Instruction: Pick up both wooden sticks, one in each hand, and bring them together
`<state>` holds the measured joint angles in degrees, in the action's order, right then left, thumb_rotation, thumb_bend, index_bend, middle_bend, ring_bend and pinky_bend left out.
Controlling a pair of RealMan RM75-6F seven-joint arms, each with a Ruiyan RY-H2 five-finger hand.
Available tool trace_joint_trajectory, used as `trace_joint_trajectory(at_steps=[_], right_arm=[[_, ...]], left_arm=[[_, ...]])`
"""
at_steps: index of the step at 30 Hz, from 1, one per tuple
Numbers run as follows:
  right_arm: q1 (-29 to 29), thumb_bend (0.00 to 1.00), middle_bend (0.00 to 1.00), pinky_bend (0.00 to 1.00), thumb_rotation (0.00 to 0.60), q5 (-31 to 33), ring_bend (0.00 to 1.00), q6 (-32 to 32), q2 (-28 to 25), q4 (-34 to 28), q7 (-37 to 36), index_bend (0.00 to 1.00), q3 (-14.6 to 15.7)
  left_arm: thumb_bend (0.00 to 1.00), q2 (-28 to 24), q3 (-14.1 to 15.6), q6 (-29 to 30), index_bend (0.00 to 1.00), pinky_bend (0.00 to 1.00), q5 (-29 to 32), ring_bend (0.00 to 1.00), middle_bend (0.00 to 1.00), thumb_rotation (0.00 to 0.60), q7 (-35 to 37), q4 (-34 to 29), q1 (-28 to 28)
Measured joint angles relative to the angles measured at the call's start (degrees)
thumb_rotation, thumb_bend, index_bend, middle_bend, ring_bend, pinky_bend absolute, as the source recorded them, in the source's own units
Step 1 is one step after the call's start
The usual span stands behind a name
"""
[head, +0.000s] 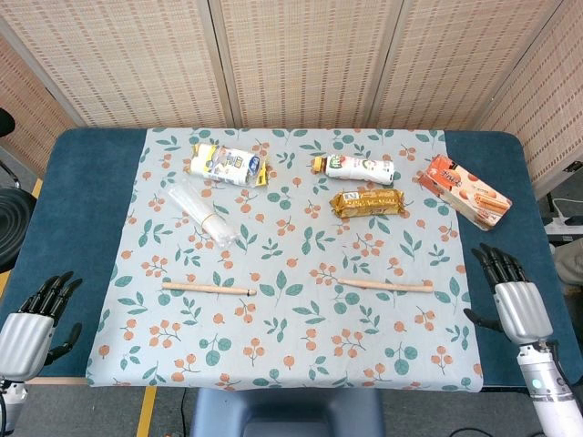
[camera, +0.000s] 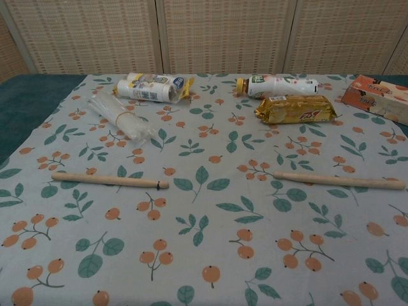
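Note:
Two wooden sticks lie flat on the leaf-print cloth, end to end with a gap between them. The left stick rests left of centre, the right stick right of centre. My left hand hovers at the table's near-left edge, off the cloth, fingers apart and holding nothing. At the near-right edge, just past the cloth, my right hand also holds nothing, fingers extended. Both hands are well apart from the sticks. Neither hand shows in the chest view.
Behind the sticks lie a clear plastic cup stack, a wrapped snack pack, a white bottle on its side, a gold biscuit pack and an orange box. A black chair stands at the left.

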<state>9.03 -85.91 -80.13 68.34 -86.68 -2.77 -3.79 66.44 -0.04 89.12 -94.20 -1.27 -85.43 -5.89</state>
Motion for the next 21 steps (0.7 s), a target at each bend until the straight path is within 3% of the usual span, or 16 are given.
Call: trace_joint_trajectory(at_steps=[11,12,14,16,19,21], right_arm=[[-0.2,0.06,0.00,0.10,0.600,-0.6,0.00,-0.8,-0.1,-0.5,-0.6,0.00,0.2],[-0.2,0.06,0.00,0.10,0.600,-0.6,0.00,-0.7,-0.1,-0.4,-0.7,0.00,0.2],[-0.1,0.06,0.00,0.10,0.600,-0.4,0.00,-0.1,-0.2,-0.5,-1.0,0.00,0.2],[0.0,0.06,0.00,0.10,0.600,-0.3,0.00,0.3,-0.7,-0.8,-1.7,0.00,0.3],[-0.1,0.06,0.00,0.11,0.600,-0.5,0.00,-0.1,-1.1,-1.2,-2.1,0.00,0.3],[-0.2,0.06,0.00,0.11,0.600,-0.7,0.00,-0.7,-1.2,-1.3,-2.4,0.00,0.2]], left_arm=[[0.40,0.2,0.0,-0.1,0.08,0.29,-0.1,0.09,0.07,0.600,-0.6,0.2,-0.1],[0.40,0.2,0.0,-0.3,0.07,0.28,0.1,0.12,0.07,0.600,-0.6,0.2,-0.2],[0.40,0.2,0.0,-1.2,0.06,0.30,0.4,0.30,0.06,0.600,-0.7,0.2,-0.4],[0.40,0.3,0.1,-2.3,0.05,0.45,0.7,0.55,0.06,0.600,-0.8,0.2,-0.7],[0.40,1.1,0.1,-4.2,0.05,0.58,1.1,0.67,0.06,0.600,-0.9,0.4,-1.7],[0.40,2.2,-0.2,-5.2,0.05,0.61,1.3,0.64,0.06,0.600,-1.7,0.6,-2.6]])
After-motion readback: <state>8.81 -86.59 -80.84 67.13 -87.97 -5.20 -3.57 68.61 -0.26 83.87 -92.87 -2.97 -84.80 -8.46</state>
